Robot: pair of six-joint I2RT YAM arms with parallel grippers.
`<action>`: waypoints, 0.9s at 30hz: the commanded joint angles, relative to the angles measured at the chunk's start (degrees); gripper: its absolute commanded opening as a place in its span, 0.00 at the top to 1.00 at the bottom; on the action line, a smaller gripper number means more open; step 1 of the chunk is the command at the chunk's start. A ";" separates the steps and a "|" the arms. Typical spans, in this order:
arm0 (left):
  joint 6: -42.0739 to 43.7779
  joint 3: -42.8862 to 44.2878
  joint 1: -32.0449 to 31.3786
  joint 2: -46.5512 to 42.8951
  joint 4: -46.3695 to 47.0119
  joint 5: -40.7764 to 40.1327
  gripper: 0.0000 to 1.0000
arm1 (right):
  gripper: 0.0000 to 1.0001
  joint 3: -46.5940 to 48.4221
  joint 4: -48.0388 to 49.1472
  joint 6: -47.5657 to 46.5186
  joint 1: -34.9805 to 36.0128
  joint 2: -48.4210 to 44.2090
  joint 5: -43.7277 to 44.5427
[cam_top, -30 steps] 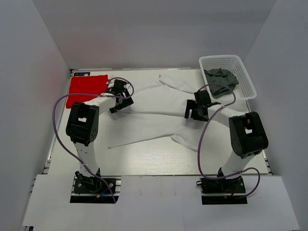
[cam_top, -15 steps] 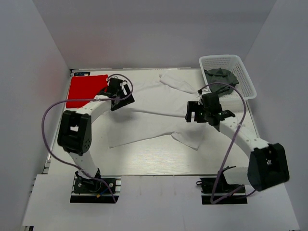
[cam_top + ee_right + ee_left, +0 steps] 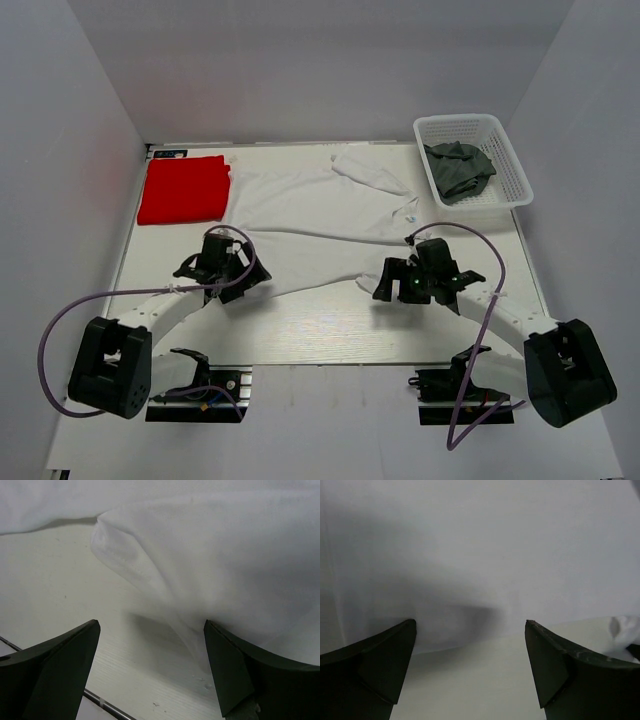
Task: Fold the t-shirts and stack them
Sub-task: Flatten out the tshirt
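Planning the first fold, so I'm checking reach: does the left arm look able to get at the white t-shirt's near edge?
Probably yes: the left gripper is open, the white t-shirt has its hem just ahead of the fingertips, and only bare table lies between.

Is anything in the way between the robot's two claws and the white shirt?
No, nothing visible is. The left gripper and the right gripper are both open, right at the near edge of the white t-shirt, with only cloth and bare table between their fingers.
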 commanded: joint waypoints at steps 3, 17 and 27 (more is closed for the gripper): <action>-2.26 -1.48 -0.14 -0.31 -0.82 -2.24 0.00 | 0.10 -1.78 0.27 7.79 -0.25 2.11 3.04; -2.70 1.24 0.91 -2.05 -8.91 -8.93 0.00 | 0.10 3.67 -27.97 12.83 -2.46 -4.82 19.68; -4.87 7.66 0.12 -10.76 -21.09 -11.56 0.00 | 0.10 5.79 -19.87 1.13 -2.28 -22.49 13.85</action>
